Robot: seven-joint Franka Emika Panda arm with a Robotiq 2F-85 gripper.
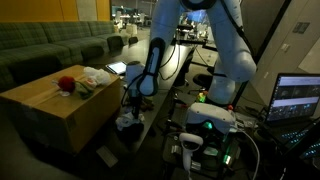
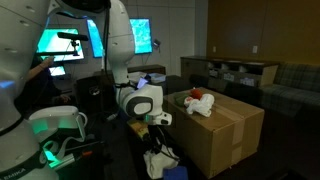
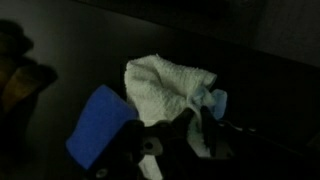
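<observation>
In the wrist view a crumpled white towel [image 3: 160, 85] lies on a dark surface, with a blue cloth [image 3: 98, 128] at its left and a light blue scrap [image 3: 213, 100] at its right edge. My gripper [image 3: 198, 112] has its fingers pinched together on the towel's right edge, just beside the light blue scrap. In both exterior views the gripper [image 1: 128, 110] [image 2: 158, 134] hangs low beside a cardboard box [image 1: 60, 108], right over the cloth pile [image 1: 128, 124] [image 2: 160, 160].
On top of the cardboard box [image 2: 228, 125] lie a red object [image 1: 67, 84] [image 2: 197, 94] and a white cloth [image 1: 96, 77] [image 2: 203, 106]. A sofa [image 1: 50, 45] stands behind it. Lit monitors [image 1: 298, 98] [image 2: 70, 42], cables and equipment surround the robot's base.
</observation>
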